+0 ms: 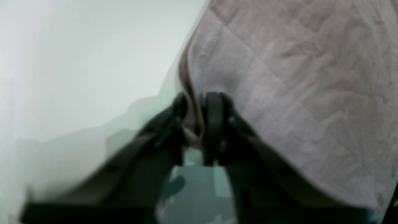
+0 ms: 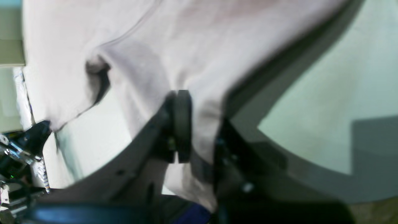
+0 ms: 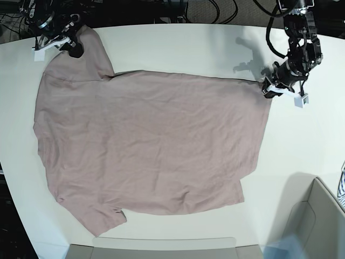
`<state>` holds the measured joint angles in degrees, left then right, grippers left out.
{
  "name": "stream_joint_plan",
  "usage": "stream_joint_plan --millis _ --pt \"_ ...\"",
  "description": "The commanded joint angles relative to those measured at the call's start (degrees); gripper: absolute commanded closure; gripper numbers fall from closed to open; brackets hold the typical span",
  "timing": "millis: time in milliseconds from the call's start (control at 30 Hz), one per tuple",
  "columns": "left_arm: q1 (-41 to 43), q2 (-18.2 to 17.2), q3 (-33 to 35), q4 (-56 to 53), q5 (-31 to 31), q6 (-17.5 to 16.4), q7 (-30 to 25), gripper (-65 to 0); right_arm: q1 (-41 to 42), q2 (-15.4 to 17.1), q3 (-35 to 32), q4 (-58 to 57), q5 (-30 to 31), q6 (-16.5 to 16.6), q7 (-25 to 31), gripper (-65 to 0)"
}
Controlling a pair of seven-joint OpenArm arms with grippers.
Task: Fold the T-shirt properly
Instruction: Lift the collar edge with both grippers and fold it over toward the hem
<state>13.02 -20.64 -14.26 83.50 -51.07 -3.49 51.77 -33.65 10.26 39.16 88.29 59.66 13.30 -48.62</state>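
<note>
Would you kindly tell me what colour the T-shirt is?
The T-shirt is plain dusty mauve-pink, with no print; the base view shows it best.

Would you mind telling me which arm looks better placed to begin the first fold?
Neither clearly. The left gripper pinches the hem corner of the mauve-pink cotton T-shirt, which is lifted off the table there. The right gripper is shut on the other hem corner, also lifted.

No readable text, label, brand, number or sign in any view. T-shirt (image 3: 151, 145) plain, no print. Wrist views too blurred for lettering.
</note>
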Motion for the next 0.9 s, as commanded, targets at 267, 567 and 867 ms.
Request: stream_joint_plan --millis 267,567,867 --pt "2.9 -0.1 -6.3 0.9 1.4 1.1 1.5 0.0 -3.9 1.0 0.4 7.7 -7.8 -1.5 -0.8 0.0" --pt "14.2 -0.1 -13.7 8.7 1.4 1.1 1.4 0.0 -10.8 0.6 0.5 15.2 -8.0 -1.5 -0.8 0.0" --pt "20.5 2.9 -20.9 18.4 1.4 1.1 2.2 0.0 -13.9 0.4 2.4 22.7 -8.0 -1.6 -0.8 0.0"
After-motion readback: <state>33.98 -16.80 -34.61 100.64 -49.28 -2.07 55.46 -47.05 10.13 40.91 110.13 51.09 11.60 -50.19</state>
